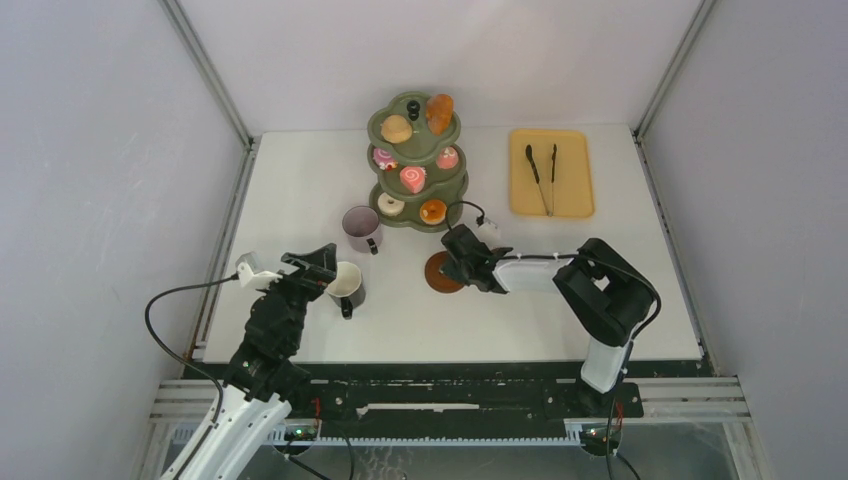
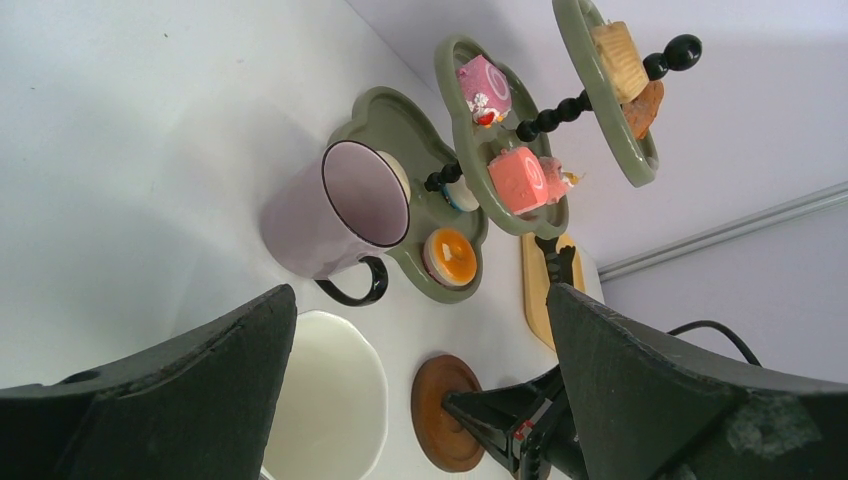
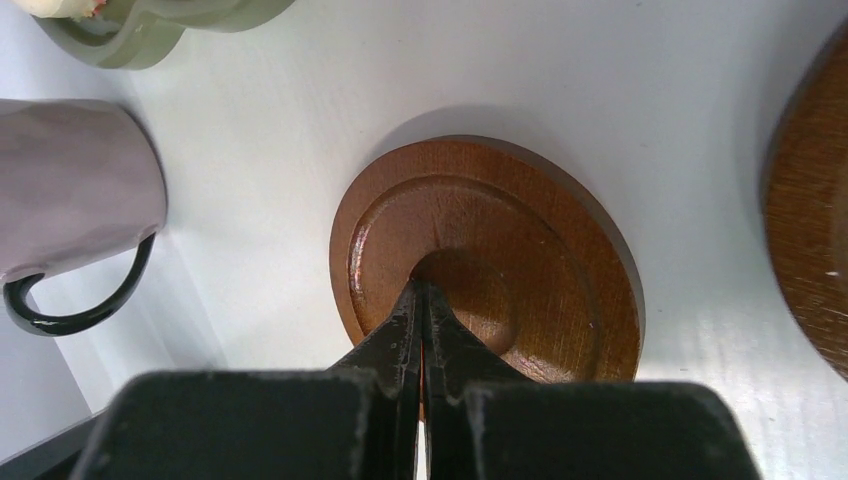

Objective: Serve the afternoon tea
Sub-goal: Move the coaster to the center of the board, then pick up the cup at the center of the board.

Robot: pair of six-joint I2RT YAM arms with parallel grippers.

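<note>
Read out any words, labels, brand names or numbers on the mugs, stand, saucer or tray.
None: no text, label or number shows on the purple mug, white-lined mug, green stand, brown saucer or yellow tray.

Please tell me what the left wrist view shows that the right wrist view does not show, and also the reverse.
Only the left wrist view shows the upper tiers of the olive-green stand, with the pink swirl cakes and the black knob, and a cup with a white inside. Only the right wrist view shows the edge of a second brown saucer. Both show the mauve cup, the stand's bottom tier, and the brown saucer with the right gripper, jaws shut, at its centre.
</note>
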